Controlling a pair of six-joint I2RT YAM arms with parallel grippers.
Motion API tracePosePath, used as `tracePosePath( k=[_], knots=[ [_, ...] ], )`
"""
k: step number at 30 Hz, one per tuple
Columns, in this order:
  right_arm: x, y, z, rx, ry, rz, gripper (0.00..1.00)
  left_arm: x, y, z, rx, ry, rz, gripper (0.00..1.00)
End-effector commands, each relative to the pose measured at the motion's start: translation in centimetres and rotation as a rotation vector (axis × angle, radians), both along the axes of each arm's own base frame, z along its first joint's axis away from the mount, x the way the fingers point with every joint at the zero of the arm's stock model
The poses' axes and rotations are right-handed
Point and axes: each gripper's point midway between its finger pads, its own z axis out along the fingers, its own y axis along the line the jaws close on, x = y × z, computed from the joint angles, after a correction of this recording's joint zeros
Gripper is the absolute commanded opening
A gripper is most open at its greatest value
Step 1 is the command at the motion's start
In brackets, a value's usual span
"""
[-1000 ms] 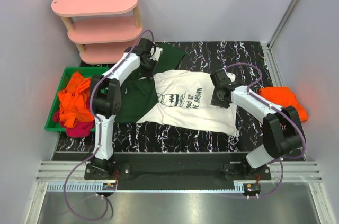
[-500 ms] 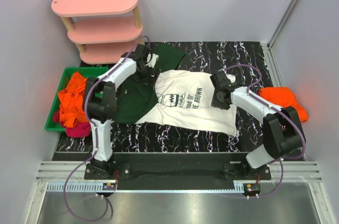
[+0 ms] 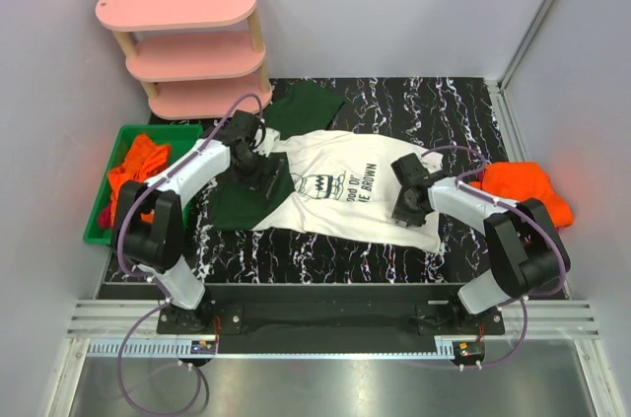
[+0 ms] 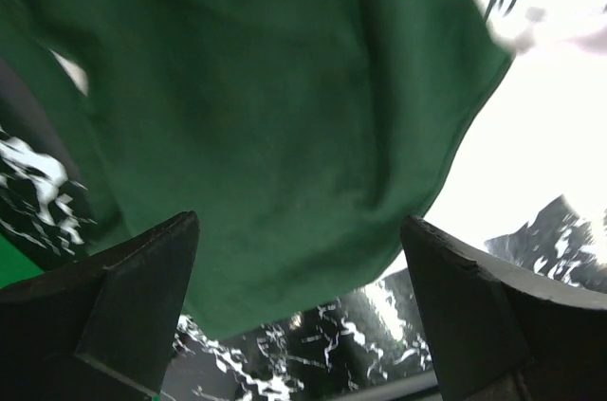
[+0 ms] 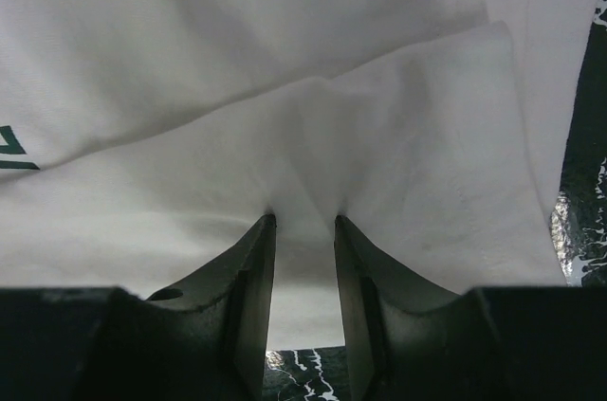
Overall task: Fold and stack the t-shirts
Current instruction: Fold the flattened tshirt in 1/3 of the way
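I see the shirt (image 3: 345, 190) flat at the centre of the tabletop (image 3: 444, 106). Right end effector (image 5: 303, 230) narrow, near its hem at 4 o'clock. Left end effector (image 4: 299, 259) wide, empty, over the green sleeve (image 4: 266, 117) at 9 o'clock. I'd pinch the sleeve edge low, then fold inward evenly.

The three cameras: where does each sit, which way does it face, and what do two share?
Top external: above and behind, looking down on the table; left arm and right arm show.
Left wrist: on the left arm, facing the green sleeve; its open left gripper shows.
Right wrist: on the right arm, facing the white t-shirt; the right gripper is part open over it.
Both wrist views show the same t-shirt.
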Motion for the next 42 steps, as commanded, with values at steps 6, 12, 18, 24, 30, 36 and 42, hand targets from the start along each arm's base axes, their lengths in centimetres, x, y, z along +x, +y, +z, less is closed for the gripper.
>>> tracePosePath(
  k=[6,12,18,24,30,36,42],
  knots=[
    [1.2,1.0,-1.0,0.032,-0.012,-0.075,0.39,-1.6,0.6,-3.3,0.039,0.125,-0.026,0.91],
    [1.2,-0.5,-0.8,-0.059,0.010,-0.145,0.41,-3.0,2.2,-6.3,0.127,0.231,-0.007,0.89],
    [0.3,-3.2,-0.5,-0.200,0.080,-0.224,0.42,-3.3,3.5,-6.7,0.162,0.250,0.013,0.89],
    [0.0,-5.8,-0.9,-0.189,0.137,-0.335,0.43,-3.3,4.6,-7.0,0.151,0.273,0.059,0.89],
    [0.2,-7.3,-1.2,-0.204,0.157,-0.354,0.43,-3.4,4.5,-7.0,0.134,0.279,0.063,0.88],
    [2.5,-5.3,0.3,-0.109,0.048,-0.261,0.41,-3.0,2.9,-5.3,0.039,0.237,0.039,0.88],
    [6.4,-5.1,6.9,-0.083,-0.193,-0.226,0.47,0.1,-0.1,1.6,-0.151,0.013,0.007,0.93]
  ],
)
